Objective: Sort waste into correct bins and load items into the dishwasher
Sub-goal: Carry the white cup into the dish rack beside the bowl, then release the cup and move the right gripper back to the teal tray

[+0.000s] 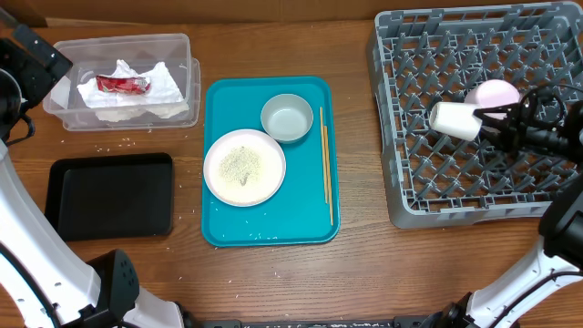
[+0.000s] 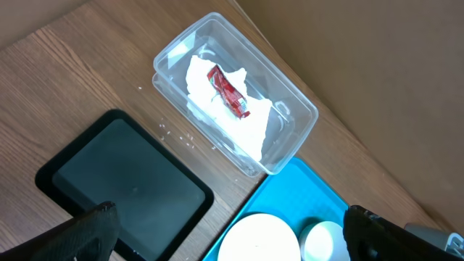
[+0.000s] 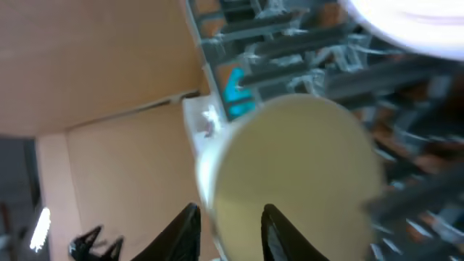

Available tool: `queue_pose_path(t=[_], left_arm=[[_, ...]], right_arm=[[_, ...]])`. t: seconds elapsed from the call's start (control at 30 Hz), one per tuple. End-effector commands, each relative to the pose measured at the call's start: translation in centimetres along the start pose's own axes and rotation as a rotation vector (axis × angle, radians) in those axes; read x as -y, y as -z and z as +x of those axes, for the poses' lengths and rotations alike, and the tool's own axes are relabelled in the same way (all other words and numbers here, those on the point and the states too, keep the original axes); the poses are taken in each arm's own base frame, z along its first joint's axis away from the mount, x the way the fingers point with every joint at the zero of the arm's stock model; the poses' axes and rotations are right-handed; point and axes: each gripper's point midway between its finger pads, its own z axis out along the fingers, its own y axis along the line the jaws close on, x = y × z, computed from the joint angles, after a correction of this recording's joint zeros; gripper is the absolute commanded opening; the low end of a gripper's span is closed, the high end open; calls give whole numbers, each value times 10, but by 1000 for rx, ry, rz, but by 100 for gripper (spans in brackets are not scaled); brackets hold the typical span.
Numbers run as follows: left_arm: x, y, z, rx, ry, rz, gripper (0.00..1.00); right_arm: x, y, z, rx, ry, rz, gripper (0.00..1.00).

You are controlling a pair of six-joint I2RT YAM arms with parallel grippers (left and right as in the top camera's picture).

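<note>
Lying sideways over the grey rack (image 1: 410,187), the white cup (image 1: 454,120) is at right jaws' tips; left jaws gape wide.

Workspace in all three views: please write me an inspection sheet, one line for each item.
Surface: wooden table, rice grains scattered near the clear tub.
Job's things: clear tub holds napkin and red wrapper; black tray holds nothing; teal tray carries plate with more grains, bowl, chopsticks; pink plate lies in grey rack.
Clutter: nothing seen beyond the grains.
Grippers: left gripper, fingers wide apart; right gripper, fingers opening at white cup over the rack.
Cables: thin black cable by the right arm.
Surroundings: brown board behind the table.
</note>
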Motion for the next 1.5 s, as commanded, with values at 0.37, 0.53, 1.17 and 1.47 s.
queue_pose_path(t=[0.37, 0.53, 1.17, 1.47], left_arm=[[0, 6, 0, 14, 5, 2, 100], [0, 6, 0, 14, 5, 2, 100], [0, 6, 0, 14, 5, 2, 100], [0, 6, 0, 14, 5, 2, 100]], right_arm=[[30, 87, -4, 133, -116, 573, 37], [-18, 97, 7, 209, 3, 632, 37], [-20, -23, -2, 239, 277, 945, 4], [5, -13, -3, 266, 232, 1035, 4]])
